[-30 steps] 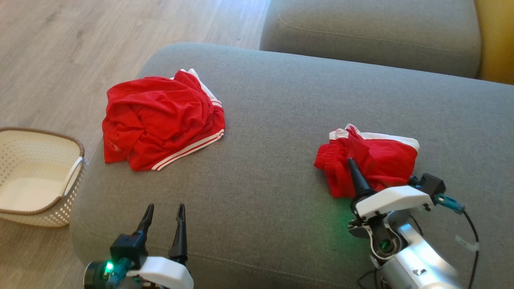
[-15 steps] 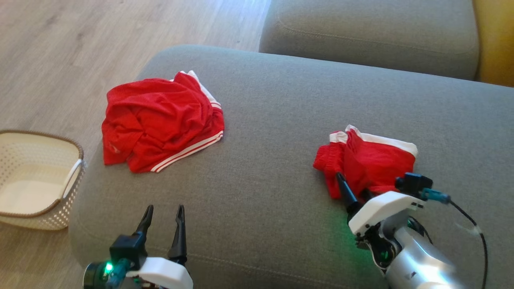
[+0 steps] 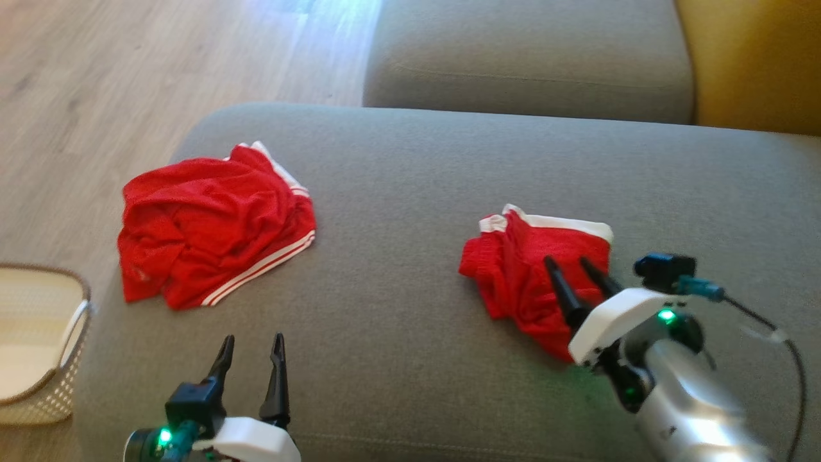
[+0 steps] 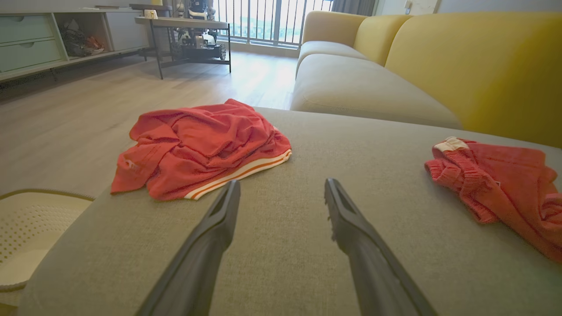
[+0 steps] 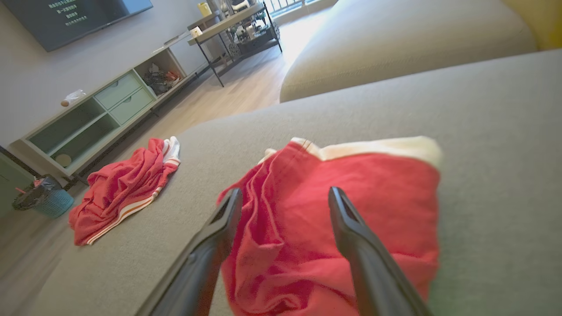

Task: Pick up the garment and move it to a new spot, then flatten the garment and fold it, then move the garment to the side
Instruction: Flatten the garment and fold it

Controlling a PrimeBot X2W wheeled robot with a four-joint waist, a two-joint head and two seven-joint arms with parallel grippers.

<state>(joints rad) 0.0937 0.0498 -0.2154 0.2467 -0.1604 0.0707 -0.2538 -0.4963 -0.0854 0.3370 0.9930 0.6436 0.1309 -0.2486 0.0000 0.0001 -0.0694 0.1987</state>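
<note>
Red cloth in play: the small red garment [image 3: 527, 276] lies on the grey sofa seat [image 3: 397, 256], toward its right half and about midway between the near and far edges.
White band: the garment's white band [image 3: 558, 221] runs along its far side, and the red cloth bunches into folds on its left side.
Right claw: the right claw [image 3: 566, 260] hangs over the near-right part of that garment, with its two dark fingers [image 3: 559, 289] spread wide and nothing held between them. I cannot tell whether the tips touch the cloth.
Left claw: the left claw [image 3: 253, 337] is parted and empty, low by the near edge of the seat toward its left corner and well apart from the small garment.
Relation that counts: the garment lies straight ahead of and beneath the right claw. Red cloth shows between and beyond the fingers, and the white band lies crosswise past their tips.
Nearer arm: the right, plainly. The left would have to cross most of the seat.
Other things: a larger red garment [image 3: 211, 221] with white stripes sits crumpled near the far-left corner, and a pale basket [image 3: 54, 394] stands on the floor off the left edge.
Judgement: a grasp by the right claw looks due, lowering and pinching the near cloth. Thin folds may slip, or only the top layer may be caught.
</note>
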